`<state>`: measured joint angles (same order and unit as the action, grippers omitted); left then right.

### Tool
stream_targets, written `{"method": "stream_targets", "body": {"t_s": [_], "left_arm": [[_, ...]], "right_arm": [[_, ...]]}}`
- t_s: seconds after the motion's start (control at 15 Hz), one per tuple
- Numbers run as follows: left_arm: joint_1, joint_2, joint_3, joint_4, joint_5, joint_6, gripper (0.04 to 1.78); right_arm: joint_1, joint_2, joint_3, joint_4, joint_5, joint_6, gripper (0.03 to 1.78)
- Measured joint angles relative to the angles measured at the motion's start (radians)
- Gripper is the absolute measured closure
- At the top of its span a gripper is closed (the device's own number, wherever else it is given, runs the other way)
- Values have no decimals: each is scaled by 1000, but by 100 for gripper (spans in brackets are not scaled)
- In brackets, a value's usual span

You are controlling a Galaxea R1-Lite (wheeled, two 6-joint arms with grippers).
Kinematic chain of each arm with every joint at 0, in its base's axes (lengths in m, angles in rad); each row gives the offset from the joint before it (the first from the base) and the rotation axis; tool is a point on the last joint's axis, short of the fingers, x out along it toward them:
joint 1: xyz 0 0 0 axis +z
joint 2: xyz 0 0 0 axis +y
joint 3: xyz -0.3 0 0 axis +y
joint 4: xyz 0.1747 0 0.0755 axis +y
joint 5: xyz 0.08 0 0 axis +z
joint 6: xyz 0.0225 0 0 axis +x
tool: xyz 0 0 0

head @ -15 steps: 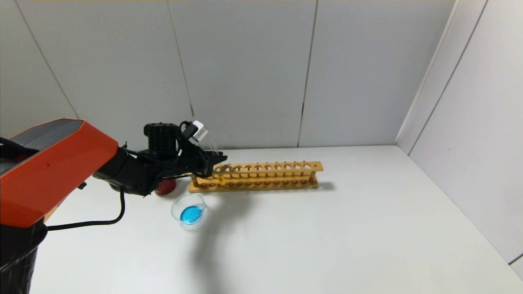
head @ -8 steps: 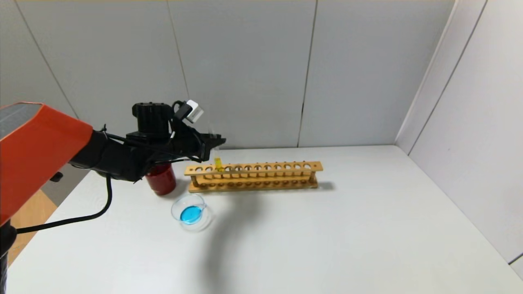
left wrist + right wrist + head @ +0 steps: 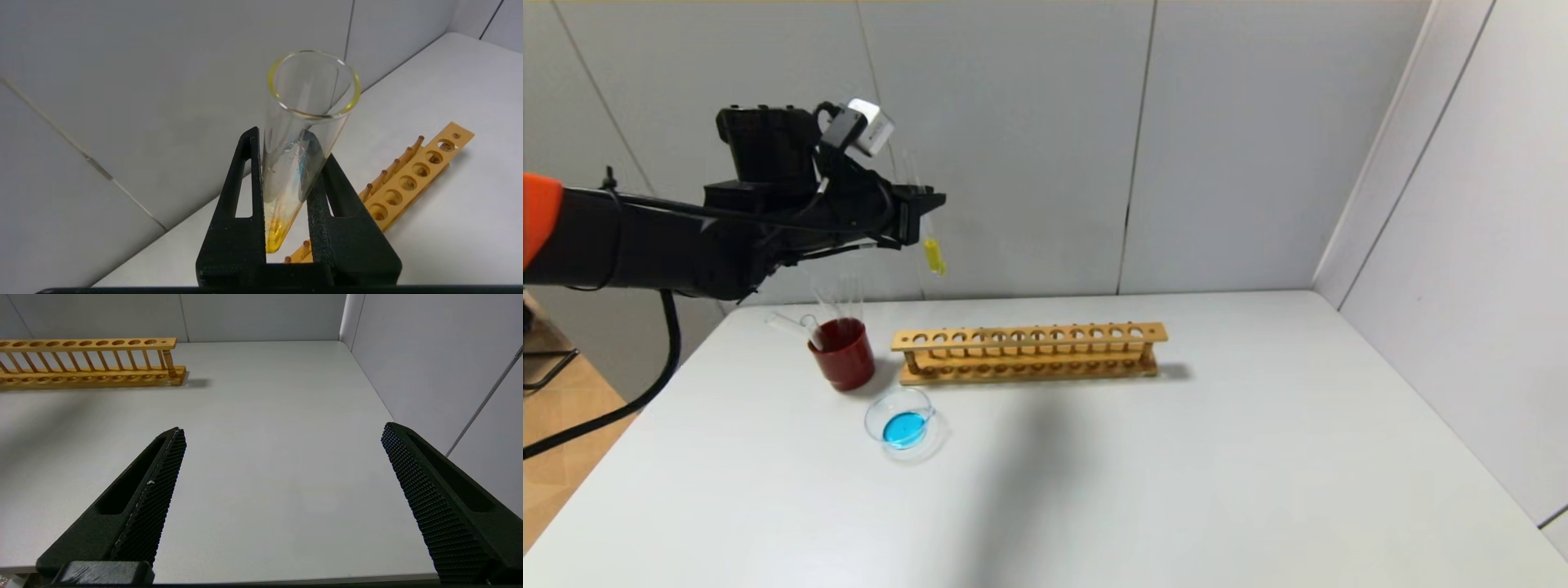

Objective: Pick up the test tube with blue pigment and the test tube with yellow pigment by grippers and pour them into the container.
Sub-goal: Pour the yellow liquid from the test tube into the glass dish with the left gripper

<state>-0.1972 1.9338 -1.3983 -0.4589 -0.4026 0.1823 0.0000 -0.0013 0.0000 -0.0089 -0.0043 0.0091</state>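
Note:
My left gripper (image 3: 923, 214) hangs high above the left end of the wooden rack (image 3: 1029, 351), shut on the test tube with yellow pigment (image 3: 934, 255). The tube hangs nearly upright, with its yellow liquid at the bottom. In the left wrist view both black fingers of the left gripper (image 3: 286, 147) press the glass of the yellow tube (image 3: 300, 122). The container (image 3: 876, 415), a low glass dish holding blue liquid, sits on the table in front of the rack's left end. No test tube with blue pigment shows. My right gripper (image 3: 282, 428) is open over bare table.
A dark red cup (image 3: 843, 359) with clear tubes (image 3: 837, 296) stands left of the rack, behind the dish. The rack (image 3: 88, 361) lies far from my right gripper. Grey walls close the back and right of the white table (image 3: 1176, 474).
My left gripper has risen well above the rack, drawing the yellow tube out of its hole. The red cup, partly hidden before, now shows fully.

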Motion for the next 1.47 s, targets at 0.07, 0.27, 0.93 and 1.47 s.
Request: {"method": "stream_targets", "body": {"t_s": [0.07,0.27,0.93,1.47], "left_arm": [[13,-33,-1,74,-7,4,148],[96,-135,20,275,-66,84,148],[263,-231,247,551,-195,742,148],[280,-206,285,662,-32,1115,148]], "right_arm": [[0,0,0,0,0,0,6],[0,0,0,0,0,0,6],[0,0,0,0,0,0,6],[0,0,0,1,0,0,6]]}}
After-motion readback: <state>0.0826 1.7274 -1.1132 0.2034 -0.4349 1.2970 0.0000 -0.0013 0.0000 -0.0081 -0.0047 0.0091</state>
